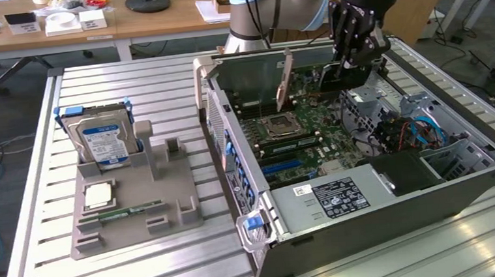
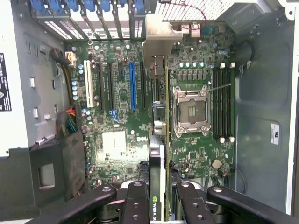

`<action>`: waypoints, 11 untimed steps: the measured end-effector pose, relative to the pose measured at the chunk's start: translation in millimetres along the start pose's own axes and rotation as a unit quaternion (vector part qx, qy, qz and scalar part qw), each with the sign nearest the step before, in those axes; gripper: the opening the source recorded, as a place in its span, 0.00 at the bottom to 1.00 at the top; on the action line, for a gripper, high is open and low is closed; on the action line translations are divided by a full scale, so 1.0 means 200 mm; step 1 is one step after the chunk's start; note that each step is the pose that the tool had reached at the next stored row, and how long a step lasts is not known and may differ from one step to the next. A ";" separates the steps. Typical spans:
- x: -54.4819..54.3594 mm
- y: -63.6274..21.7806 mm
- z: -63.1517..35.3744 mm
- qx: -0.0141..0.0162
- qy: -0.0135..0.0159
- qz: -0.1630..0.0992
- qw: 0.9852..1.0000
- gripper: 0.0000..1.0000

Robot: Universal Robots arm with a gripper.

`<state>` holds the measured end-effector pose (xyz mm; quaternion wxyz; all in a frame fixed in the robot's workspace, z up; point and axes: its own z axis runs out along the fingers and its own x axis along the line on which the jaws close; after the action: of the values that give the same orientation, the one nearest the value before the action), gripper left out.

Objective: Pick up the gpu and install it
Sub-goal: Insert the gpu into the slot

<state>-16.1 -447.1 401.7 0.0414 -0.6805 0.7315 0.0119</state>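
Because the card must meet a motherboard (image 2: 117, 144) slot edge-first, the gripper (image 2: 161, 205) pinches the gpu (image 2: 161, 140) on edge inside the open computer case (image 1: 323, 224), above the board beside the CPU socket (image 2: 190, 111). The gpu shows a thin green board, a black cooler and a silver end bracket (image 2: 161, 35).

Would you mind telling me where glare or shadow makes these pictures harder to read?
Exterior view: window light glares off the metal table, while the computer case interior stays shadowed. Wrist view: the case wall is washed out near the edges, and the hand holding the graphics card looks dark.
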 end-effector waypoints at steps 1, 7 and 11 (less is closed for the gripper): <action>0.00 0.010 0.000 0.000 0.000 0.000 1.000 0.27; 0.00 0.059 0.002 0.000 0.000 0.000 1.000 0.27; 0.01 0.066 0.016 0.000 0.000 0.000 1.000 0.27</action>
<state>-29.2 -447.1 397.9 0.0417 -0.6805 0.7315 0.0116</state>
